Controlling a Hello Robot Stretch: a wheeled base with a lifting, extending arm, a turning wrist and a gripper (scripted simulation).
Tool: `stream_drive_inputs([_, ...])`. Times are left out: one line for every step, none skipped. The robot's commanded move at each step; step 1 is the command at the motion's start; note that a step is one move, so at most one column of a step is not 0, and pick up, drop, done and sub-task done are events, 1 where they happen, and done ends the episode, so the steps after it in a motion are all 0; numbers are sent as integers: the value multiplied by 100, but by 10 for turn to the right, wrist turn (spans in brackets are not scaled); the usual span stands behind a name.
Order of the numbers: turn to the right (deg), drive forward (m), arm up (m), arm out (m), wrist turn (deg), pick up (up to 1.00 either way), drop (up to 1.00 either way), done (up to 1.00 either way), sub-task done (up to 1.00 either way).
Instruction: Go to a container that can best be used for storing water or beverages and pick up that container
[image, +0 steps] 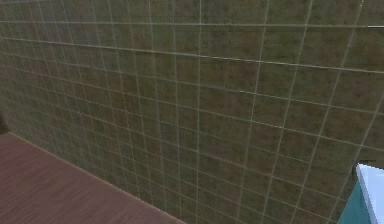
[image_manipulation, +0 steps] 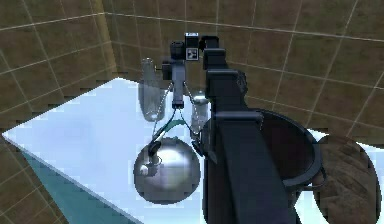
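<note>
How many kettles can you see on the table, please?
1: a shiny round kettle sits towards the near edge of the pale table, just left of the dark arm. The arm may hide others behind it.

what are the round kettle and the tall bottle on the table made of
Kettle: looks like polished metal, a mirror-smooth grey with bright highlights and reflections on its round body.
Bottle: probably clear glass, possibly clear plastic; the tiled wall shows through it, with pale glints along its edges.
</note>
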Motion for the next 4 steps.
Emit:
stream_drive_inputs([0, 0, 0, 0, 450, 0, 0, 0, 0])
stream_drive_inputs([0, 0, 0, 0, 450, 0, 0, 0, 0])
stream_drive_inputs([0, 0, 0, 0, 450, 0, 0, 0, 0])
stream_drive_inputs([0, 0, 0, 0, 0, 100, 0, 0, 0])
